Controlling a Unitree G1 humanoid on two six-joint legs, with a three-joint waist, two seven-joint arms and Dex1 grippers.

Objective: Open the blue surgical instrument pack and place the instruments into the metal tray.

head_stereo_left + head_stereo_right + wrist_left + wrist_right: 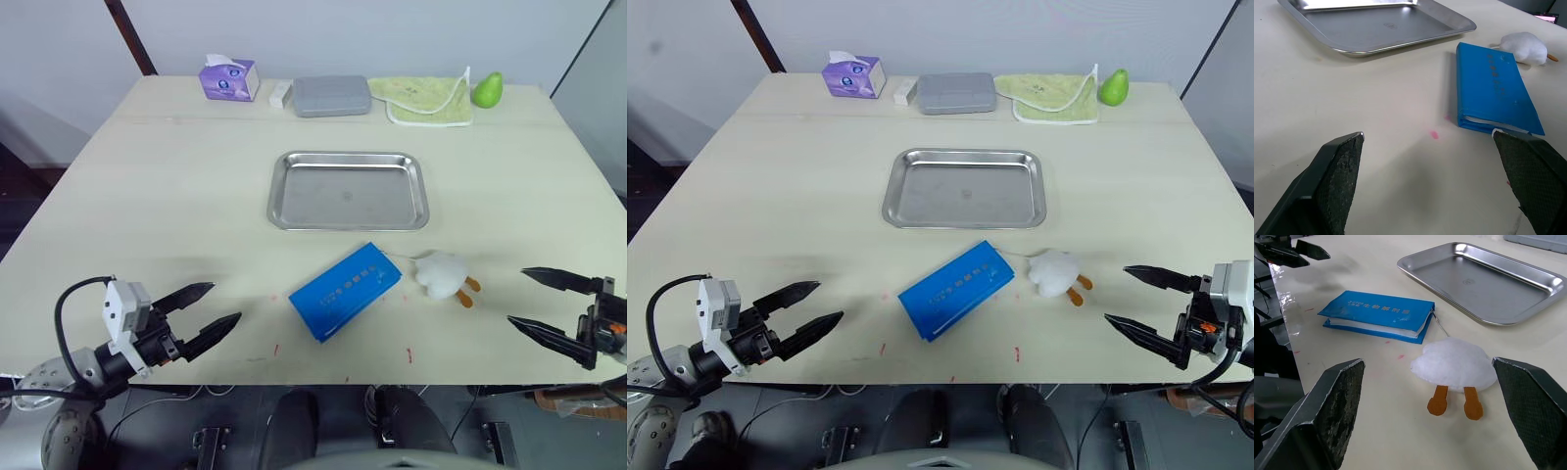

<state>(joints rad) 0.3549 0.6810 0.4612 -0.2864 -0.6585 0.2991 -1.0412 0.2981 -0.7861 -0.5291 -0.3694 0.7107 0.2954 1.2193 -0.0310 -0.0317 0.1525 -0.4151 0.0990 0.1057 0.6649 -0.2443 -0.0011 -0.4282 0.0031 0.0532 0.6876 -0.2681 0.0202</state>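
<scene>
Both grippers, left (211,308) and right (529,299), hover spread at the desk's near edge; the closed blue surgical instrument pack (345,290) lies diagonally between them, slightly nearer the left.

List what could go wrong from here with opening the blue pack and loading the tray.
1. The blue pack lies closed and flat on the table, askew to the tray; a push could slide it instead of opening it.
2. The white plush toy sits right beside the pack, so the right gripper may knock it.
3. Both the left gripper and the right have their jaws open away from the pack; lifting one flap could spill the tools.
</scene>
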